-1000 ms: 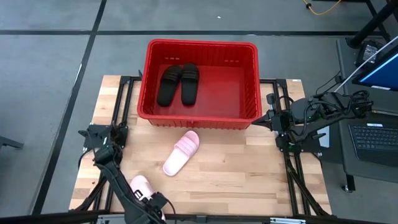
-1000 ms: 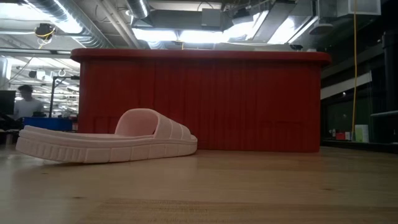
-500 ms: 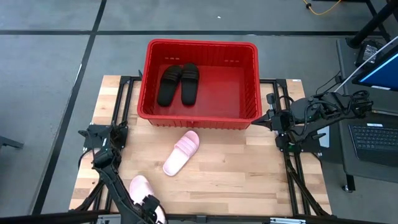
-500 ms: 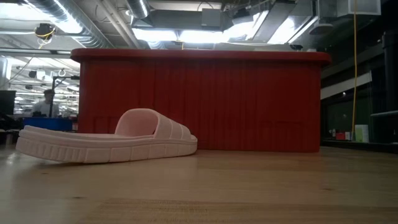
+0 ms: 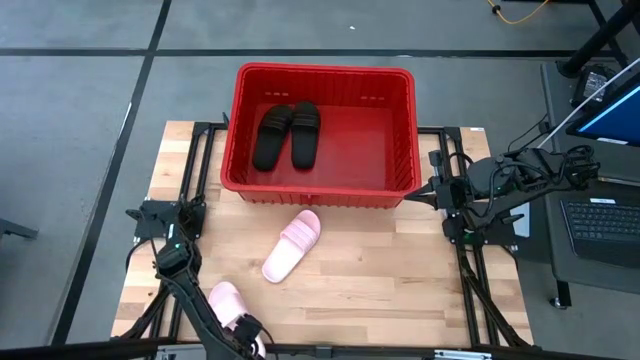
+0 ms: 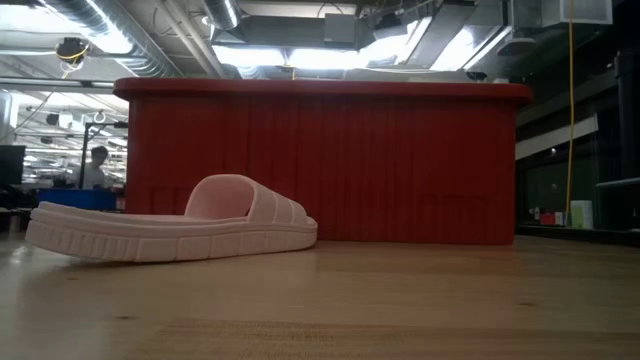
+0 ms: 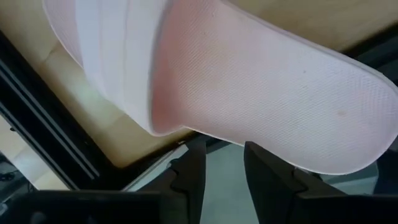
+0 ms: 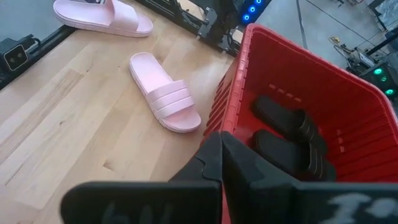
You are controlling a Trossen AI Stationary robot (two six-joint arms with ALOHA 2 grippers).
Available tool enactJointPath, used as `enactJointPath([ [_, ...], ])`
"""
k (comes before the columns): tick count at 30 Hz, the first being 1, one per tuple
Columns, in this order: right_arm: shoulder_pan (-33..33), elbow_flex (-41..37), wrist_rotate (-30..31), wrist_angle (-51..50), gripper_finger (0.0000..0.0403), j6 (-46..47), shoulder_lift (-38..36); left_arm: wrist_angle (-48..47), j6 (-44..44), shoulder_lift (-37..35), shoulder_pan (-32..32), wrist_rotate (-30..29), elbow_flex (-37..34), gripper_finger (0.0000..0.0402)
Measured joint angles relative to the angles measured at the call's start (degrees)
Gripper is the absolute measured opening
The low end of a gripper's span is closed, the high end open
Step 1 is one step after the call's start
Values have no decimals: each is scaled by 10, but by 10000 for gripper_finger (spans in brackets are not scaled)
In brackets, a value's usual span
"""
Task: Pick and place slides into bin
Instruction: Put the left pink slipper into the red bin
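At the near edge of the wooden bench [image 5: 380,270], the left claw [image 7: 222,171] sits at the heel end of a pale pink slide [image 5: 226,299], which overhangs the bench edge. Its two dark fingers [image 7: 264,171] stand slightly apart just below the sole; whether they pinch the slide cannot be told. The bench top is light wood planking on a black frame, set on a grey floor marked with dark lines.

Toward the middle of the bench, a second pale pink slide [image 5: 292,245] lies flat and at an angle, near the front wall of the red bin [image 5: 405,150] but apart from it.

Beyond it, the bin stands at the far edge of the bench, with ribbed, slotted sides. Two black slides [image 5: 286,133] lie inside, side by side in its left half; the right half shows bare red floor.

To the right of the bin, the right claw [image 8: 221,155] waits beside the bin's corner, fingers pressed together.

Behind the bench, the low view shows a workshop with ceiling lights and ducts, and a person [image 6: 97,166] far off.
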Motion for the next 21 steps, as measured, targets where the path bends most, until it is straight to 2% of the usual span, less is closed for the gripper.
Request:
enactJointPath([
  [7,0,0,0,0,3,0,0,0,7,-1,1,-6,0,100],
  [13,0,0,0,0,3,0,0,0,75,-2,5,-49,0,101],
  [15,0,0,0,0,3,0,0,0,83,-2,8,-48,0,106],
  [21,0,0,0,0,3,0,0,0,33,-2,13,-35,0,135],
])
